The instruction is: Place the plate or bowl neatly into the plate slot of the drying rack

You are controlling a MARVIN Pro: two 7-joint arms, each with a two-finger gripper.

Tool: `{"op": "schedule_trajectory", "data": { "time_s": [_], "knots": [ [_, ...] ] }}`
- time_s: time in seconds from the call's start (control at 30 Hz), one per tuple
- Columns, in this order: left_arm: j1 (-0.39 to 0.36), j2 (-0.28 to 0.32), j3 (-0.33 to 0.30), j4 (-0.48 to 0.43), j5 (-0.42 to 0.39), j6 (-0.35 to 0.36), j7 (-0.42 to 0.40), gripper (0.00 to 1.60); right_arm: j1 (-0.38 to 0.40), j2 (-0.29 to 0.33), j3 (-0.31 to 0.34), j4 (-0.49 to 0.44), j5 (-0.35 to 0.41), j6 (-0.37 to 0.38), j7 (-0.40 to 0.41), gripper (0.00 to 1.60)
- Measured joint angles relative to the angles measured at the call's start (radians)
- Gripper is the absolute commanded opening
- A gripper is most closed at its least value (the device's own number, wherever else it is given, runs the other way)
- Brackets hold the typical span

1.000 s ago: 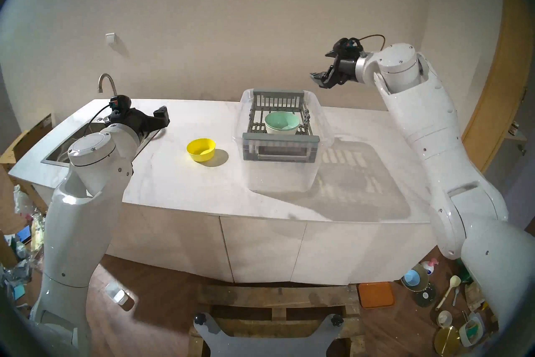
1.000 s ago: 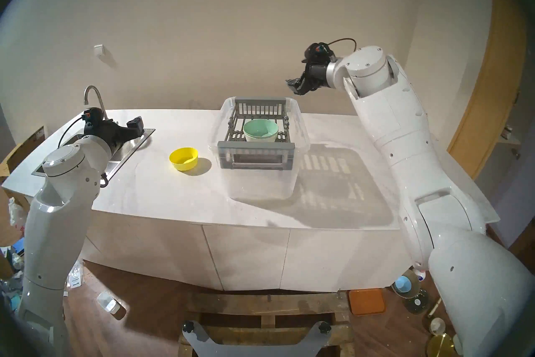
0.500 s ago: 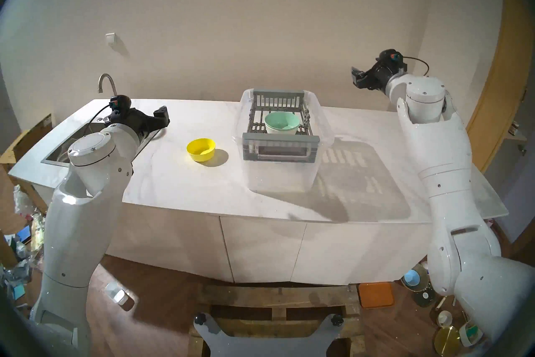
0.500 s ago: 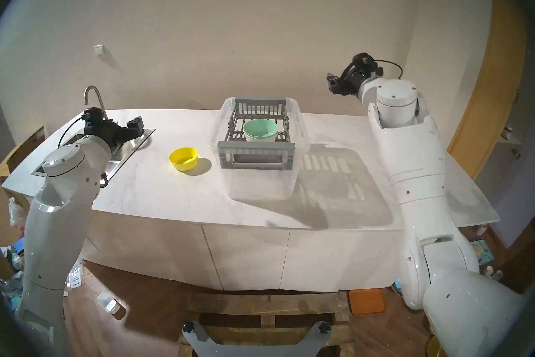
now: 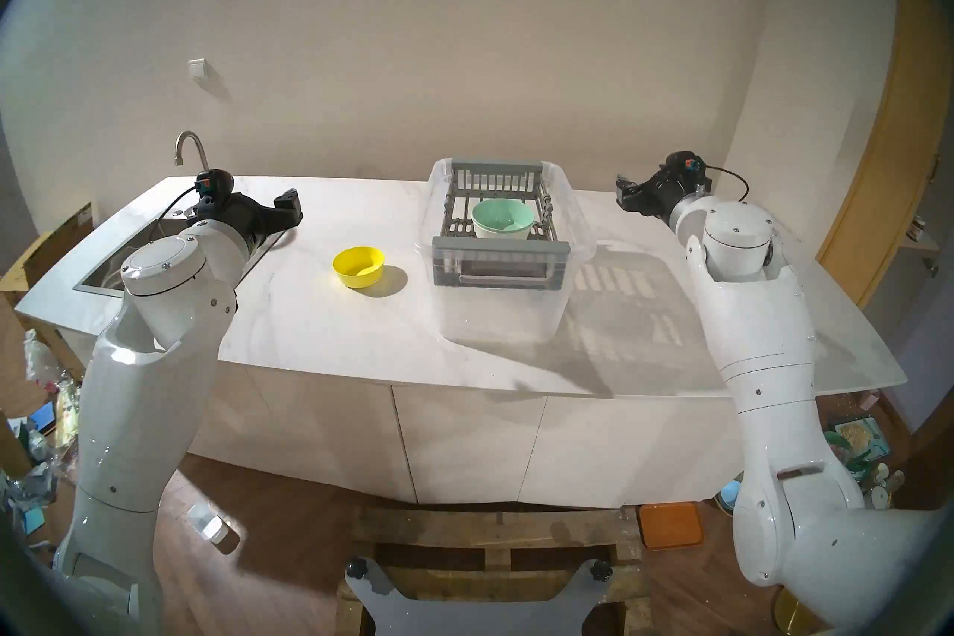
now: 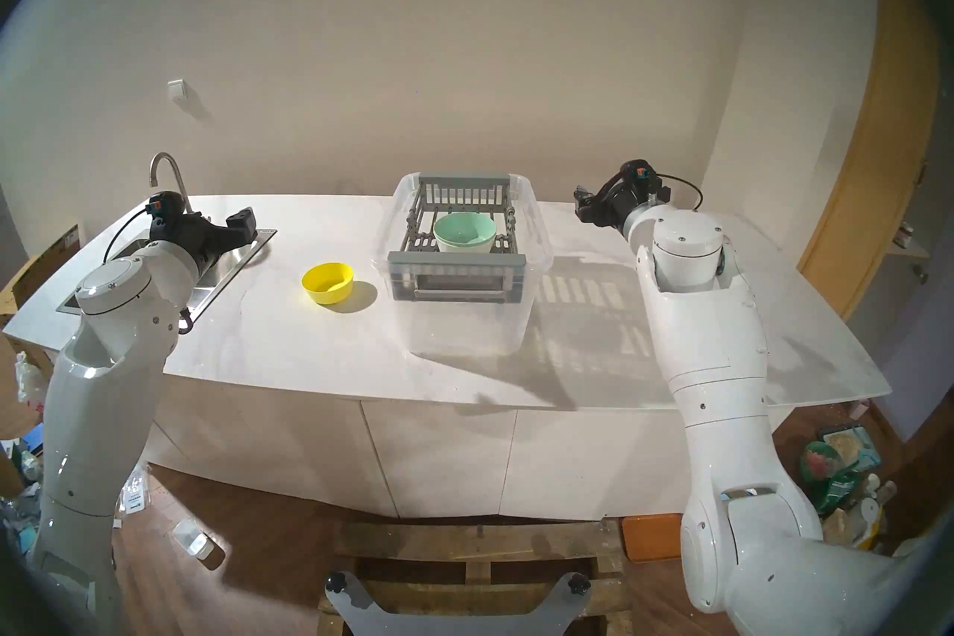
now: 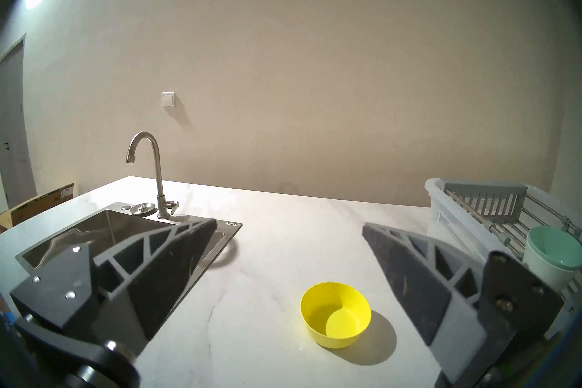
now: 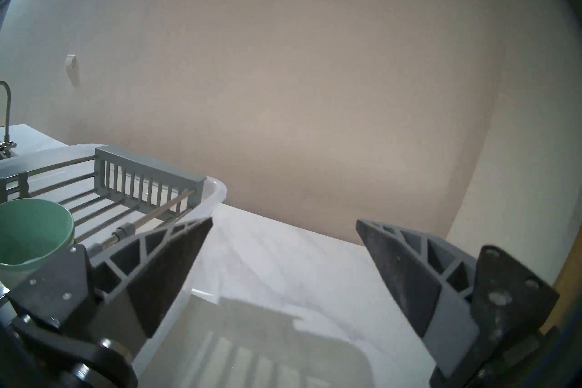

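A white marble counter (image 5: 320,325) held a grey drying rack (image 5: 499,249) that sat inside a clear plastic tub (image 5: 578,227). A mint-green bowl (image 5: 502,218) stood upright on the rack's bottom rods, toward the near end wall; whether it sat in a plate slot (image 5: 461,227) between the ribbed bars could not be told. A yellow bowl (image 5: 358,266) stood upright on the bare counter, apart from the tub.

The left gripper (image 7: 289,231) was held level above the counter, its two fingers spread wide with nothing between them. From this gripper, the yellow bowl lay just ahead and below, a little toward its right finger. The rack and green bowl lay farther off to its right. A steel sink (image 7: 91,231) with a curved tap (image 7: 154,170) lay ahead on its left side.

The right gripper (image 8: 284,225) was also held level, jaws spread wide and empty, above the counter's right part. From this gripper, the tub and rack lay to its left, partly hidden behind its left finger, with the green bowl at the near left edge of its view. Ahead of it were only bare counter and a plain beige wall (image 8: 315,78).
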Motion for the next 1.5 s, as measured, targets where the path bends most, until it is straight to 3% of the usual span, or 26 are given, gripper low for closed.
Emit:
{"op": "schedule_trajectory", "data": {
  "time_s": [0.57,0.73,0.83,0.97,1.2,1.37,1.5],
  "knots": [
    [0.0,0.0,0.0,0.0,-0.001,0.0,0.0,1.6,0.021,0.01,0.008,0.022,-0.016,-0.016,-0.005,1.6],
    [-0.036,-0.063,-0.015,0.01,-0.049,-0.001,0.001,1.6,0.022,0.01,0.008,0.023,-0.017,-0.016,-0.004,1.6],
    [-0.096,-0.122,-0.018,0.027,-0.082,0.002,0.016,1.6,0.022,0.01,0.008,0.024,-0.018,-0.016,-0.004,1.6],
    [-0.177,-0.198,-0.031,0.099,-0.127,0.012,0.069,1.6,0.022,0.01,0.008,0.024,-0.018,-0.017,-0.004,1.6],
    [-0.309,-0.331,-0.052,0.273,-0.163,0.019,0.292,1.6,0.023,0.01,0.008,0.025,-0.018,-0.017,-0.004,1.6],
    [-0.373,-0.39,-0.087,0.371,-0.204,0.018,0.31,1.6,0.023,0.011,0.009,0.025,-0.018,-0.018,-0.004,1.6],
    [-0.391,-0.398,-0.121,0.473,-0.225,0.018,0.31,1.6,0.024,0.011,0.009,0.026,-0.018,-0.019,-0.004,1.6]
  ]
}}
